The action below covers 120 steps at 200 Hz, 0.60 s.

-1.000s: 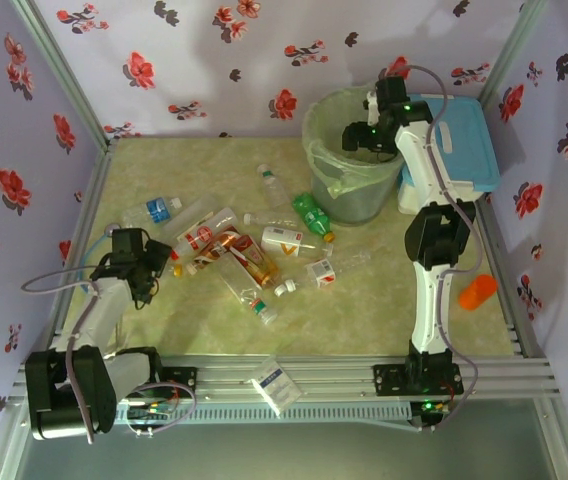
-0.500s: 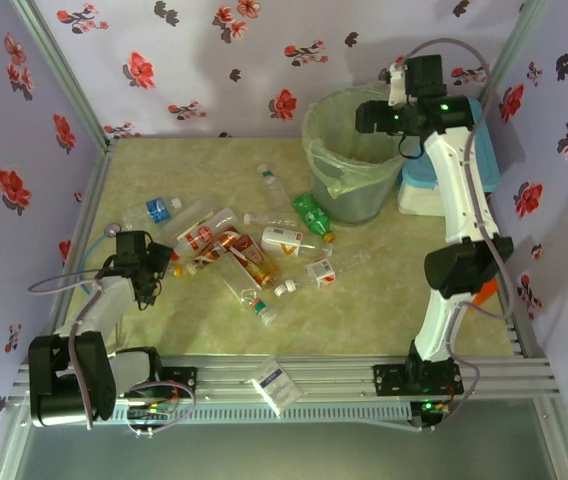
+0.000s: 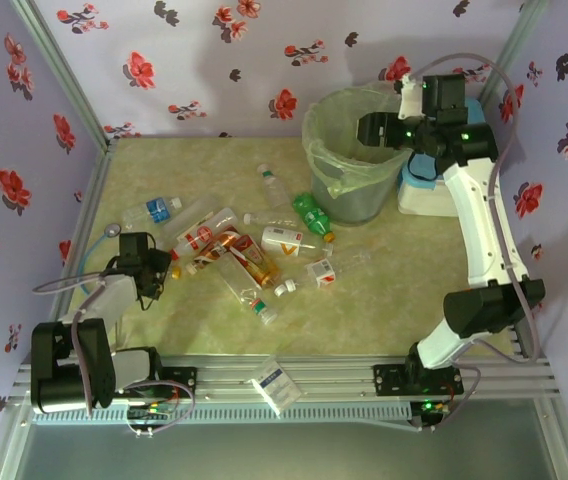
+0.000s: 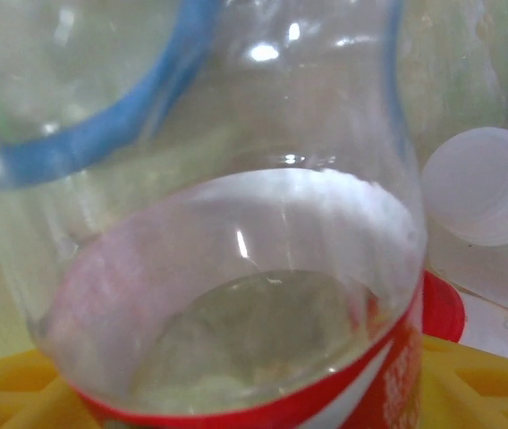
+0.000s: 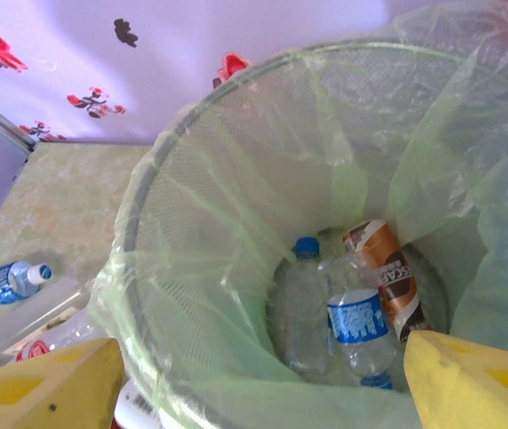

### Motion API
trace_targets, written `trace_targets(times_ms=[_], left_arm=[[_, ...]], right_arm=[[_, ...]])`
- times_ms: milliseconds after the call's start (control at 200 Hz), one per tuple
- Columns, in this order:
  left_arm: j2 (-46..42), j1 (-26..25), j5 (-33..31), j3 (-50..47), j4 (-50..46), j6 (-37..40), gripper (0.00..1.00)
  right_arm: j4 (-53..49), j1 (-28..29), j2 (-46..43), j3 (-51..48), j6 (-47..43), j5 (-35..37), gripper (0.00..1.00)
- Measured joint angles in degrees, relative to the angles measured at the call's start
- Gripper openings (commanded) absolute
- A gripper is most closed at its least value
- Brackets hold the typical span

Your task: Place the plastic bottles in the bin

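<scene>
Two grippers, one bin [image 3: 352, 198], and some ten plastic bottles loose on the table [image 3: 394, 312].

1. Left gripper [image 3: 152, 268]: low at the left of the table, against the left edge of the bottle pile. Its yellow fingers [image 4: 12, 389] flank a clear bottle with a red label [image 4: 236, 295]. I cannot tell whether they press on it. A white cap [image 4: 486, 183] lies just right of that bottle.
2. Right gripper [image 3: 372, 130]: held above the bin's open top, with its fingers [image 5: 478, 380] well apart and nothing between them.
3. The bin: upright at the far right, lined with a pale green bag, just left of a white cooler box [image 3: 429, 198] with a blue lid.
4. Inside the bin, at the bottom: a blue-capped clear bottle [image 5: 303, 308], a blue-labelled bottle [image 5: 357, 323] and a brown-labelled bottle [image 5: 386, 277].
5. Loose on the table:
   - a green bottle [image 3: 314, 215], just beside the bin's near-left foot
   - a slim clear bottle [image 3: 272, 183], farther back
   - a white-labelled bottle [image 3: 284, 238] and an orange-labelled bottle [image 3: 254, 262], mid-pile
   - a blue-banded bottle [image 3: 159, 210], at the far left of the pile
6. A small white packet [image 3: 277, 385] lies on the near rail.
</scene>
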Motion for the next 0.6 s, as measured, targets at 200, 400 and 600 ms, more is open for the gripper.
trace_targets(times_ms=[200,400,600], left_arm=[[-3.89,0.00,-0.81,-2.01,-0.39,-0.20,0.61],[-10.51,-0.13,-1.97,-2.10,-3.10,-0.13,0.51],[-17.88,-4.66,-2.95,-1.55,-6.27,0.87,0.38]], right_arm=[[1.09,0.00,-5.73,-6.03,0.63,-0.48,0.83],[2.08,0.00,-11.06,-10.60,1.68,-0.48,0.83],[4.15,0.48,-13.57,-12.96,4.26,-1.97,0.83]])
